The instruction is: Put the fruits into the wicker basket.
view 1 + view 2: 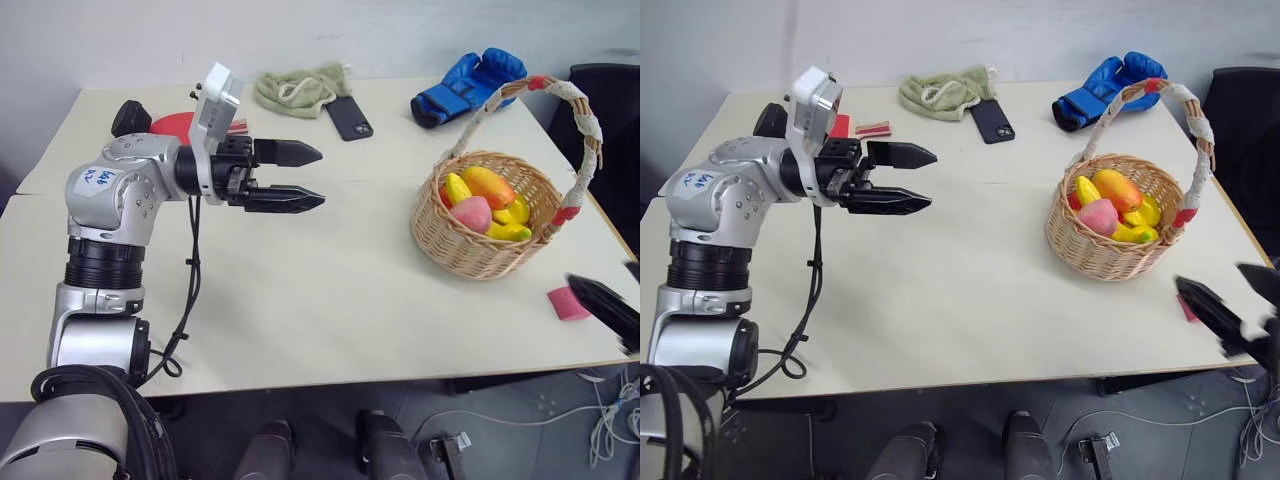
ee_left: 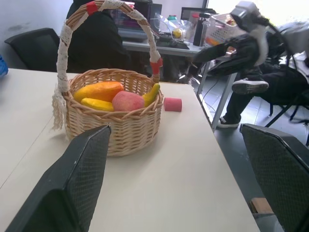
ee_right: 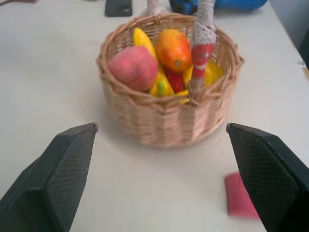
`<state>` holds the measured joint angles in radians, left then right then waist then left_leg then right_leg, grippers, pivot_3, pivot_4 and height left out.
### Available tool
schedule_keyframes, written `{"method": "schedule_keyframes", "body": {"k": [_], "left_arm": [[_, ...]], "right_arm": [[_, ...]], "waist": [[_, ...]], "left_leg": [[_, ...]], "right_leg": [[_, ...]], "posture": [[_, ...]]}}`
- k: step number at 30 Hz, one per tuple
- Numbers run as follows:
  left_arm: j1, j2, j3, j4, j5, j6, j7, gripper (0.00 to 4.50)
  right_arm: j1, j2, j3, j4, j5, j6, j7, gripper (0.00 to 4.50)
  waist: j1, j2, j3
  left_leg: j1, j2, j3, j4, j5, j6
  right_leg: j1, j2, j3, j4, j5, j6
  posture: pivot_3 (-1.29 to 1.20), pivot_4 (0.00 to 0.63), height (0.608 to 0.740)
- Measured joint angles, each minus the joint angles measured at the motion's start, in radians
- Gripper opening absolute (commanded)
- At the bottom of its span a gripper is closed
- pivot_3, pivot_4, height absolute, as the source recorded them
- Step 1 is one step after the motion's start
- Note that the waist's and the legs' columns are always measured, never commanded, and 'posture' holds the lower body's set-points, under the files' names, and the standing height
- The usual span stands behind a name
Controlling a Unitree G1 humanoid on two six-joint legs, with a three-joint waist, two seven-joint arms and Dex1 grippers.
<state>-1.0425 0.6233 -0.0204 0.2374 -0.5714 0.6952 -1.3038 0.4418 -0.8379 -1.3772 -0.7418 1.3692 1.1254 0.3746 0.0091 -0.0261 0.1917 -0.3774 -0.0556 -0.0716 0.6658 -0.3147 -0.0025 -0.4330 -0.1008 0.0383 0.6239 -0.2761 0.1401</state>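
Apparently apart: wicker basket (image 3: pixel 166 116), right pincer (image 3: pixel 161 179)

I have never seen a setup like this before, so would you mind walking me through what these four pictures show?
This is a humanoid robot with two arms, each ending in a gripper of two black fingers. Two pictures come from cameras in its head, looking down over a pale table; the other two come from a camera on each wrist, looking along that gripper's fingers.

The left gripper hangs open over the table, holding nothing. The right gripper is open too, empty, at the table's near right edge.

The wicker basket stands on the table with the fruits inside. Beside it lies a small pink block. Farther back are a blue boxing glove, a dark phone and a green cloth.
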Motion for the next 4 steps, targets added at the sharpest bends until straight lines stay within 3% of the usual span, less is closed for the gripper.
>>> {"method": "schedule_keyframes", "body": {"k": [4], "left_arm": [[-0.001, 0.006, -0.016, 0.014, 0.017, -0.019, -0.038, 4.50]], "right_arm": [[0.139, -0.038, -0.161, 0.078, 0.173, -0.012, 0.043, 4.48]], "waist": [[-0.006, 0.000, 0.000]], "left_leg": [[0.017, 0.005, 0.000, -0.002, -0.006, 0.005]], "right_leg": [[0.022, 0.003, -0.001, -0.013, 0.002, 0.000]], "posture": [[0.00, 0.150, 0.740]]}}
